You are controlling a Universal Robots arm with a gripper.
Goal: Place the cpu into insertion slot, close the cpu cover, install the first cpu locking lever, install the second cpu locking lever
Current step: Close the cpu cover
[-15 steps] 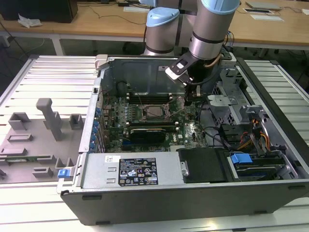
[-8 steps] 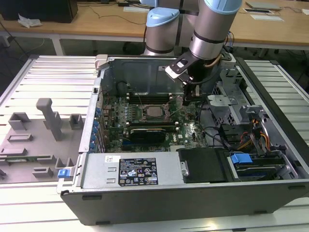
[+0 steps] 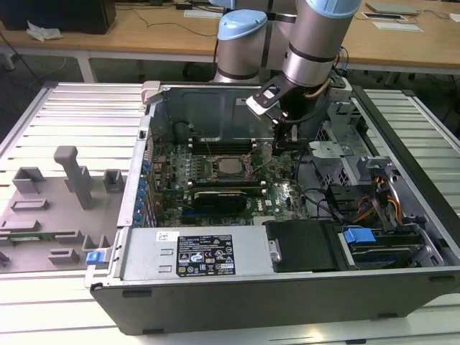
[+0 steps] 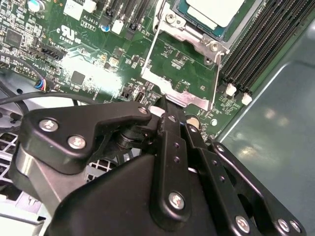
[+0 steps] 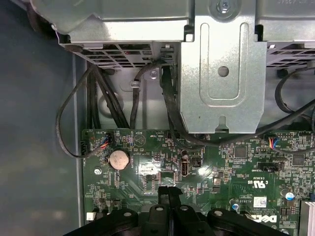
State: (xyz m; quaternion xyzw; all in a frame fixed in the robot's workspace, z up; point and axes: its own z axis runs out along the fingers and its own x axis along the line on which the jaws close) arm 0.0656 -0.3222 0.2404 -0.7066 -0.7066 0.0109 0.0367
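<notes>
While the cpu sits in the slot with the cover swung open away from it, the gripper hangs just beside the slot, low over the green board, its fingers clenched together with nothing visible between them; a thin wire lever runs from the slot's edge toward the fingertips

A robotics lab or workshop: an industrial robot arm stands over an opened desktop computer case on a slatted aluminium tabletop, with grey fixtures alongside and wooden desks behind.
</notes>
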